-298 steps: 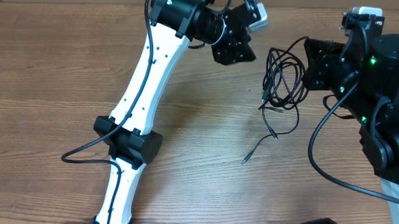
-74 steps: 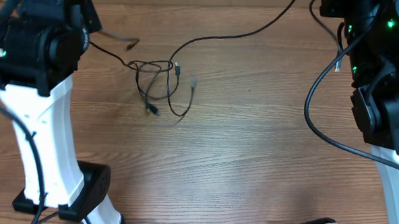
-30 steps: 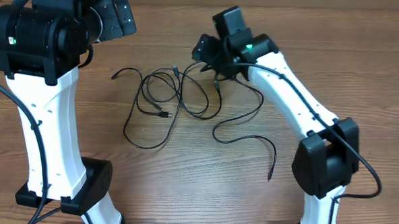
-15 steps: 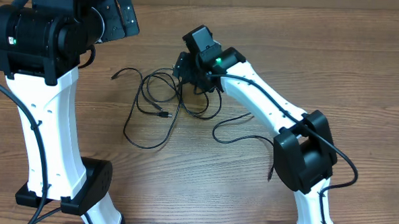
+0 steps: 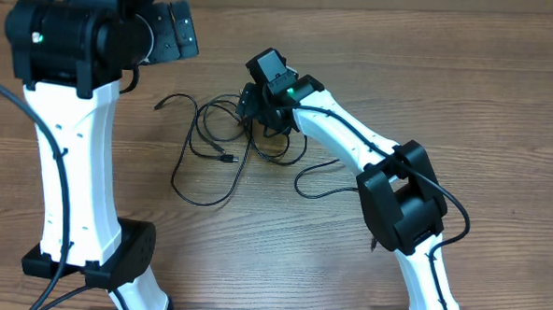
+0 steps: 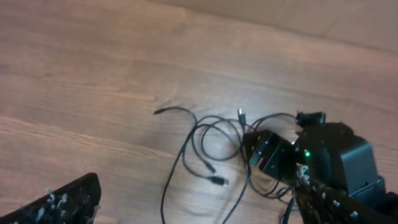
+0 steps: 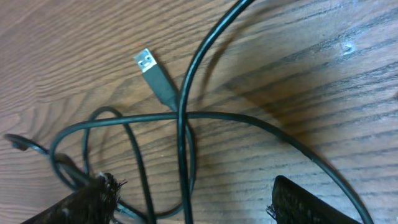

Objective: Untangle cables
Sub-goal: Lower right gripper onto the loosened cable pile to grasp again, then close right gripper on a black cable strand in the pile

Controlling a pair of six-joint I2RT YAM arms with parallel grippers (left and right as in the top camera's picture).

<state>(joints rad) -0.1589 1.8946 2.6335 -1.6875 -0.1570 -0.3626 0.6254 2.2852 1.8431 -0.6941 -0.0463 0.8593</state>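
Note:
The cables [image 5: 193, 137] lie as thin black cords in a loose tangle on the wooden table, and one long strand [image 5: 336, 193] trails off to the right. My right gripper [image 5: 258, 107] is down on the tangle's right side and open. In the right wrist view two upright strands [image 7: 181, 130] pass between its fingers [image 7: 87, 202], and a silver-tipped plug [image 7: 147, 61] lies just beyond. My left gripper [image 5: 174, 34] hangs open high above the table's back left, holding nothing. Its wrist view looks down on the cables [image 6: 186, 146] and the right gripper [image 6: 267, 155].
The left arm's white column [image 5: 75, 165] stands at the left of the table. The right arm [image 5: 396, 193] reaches in from the front right. A loose cable end [image 5: 159, 104] points left of the tangle. Bare wooden table [image 5: 503, 109] lies to the right.
My right gripper has moved left and lower, onto the tangle's right side. The left arm shifted far to the left. The cables have stayed about where they were.

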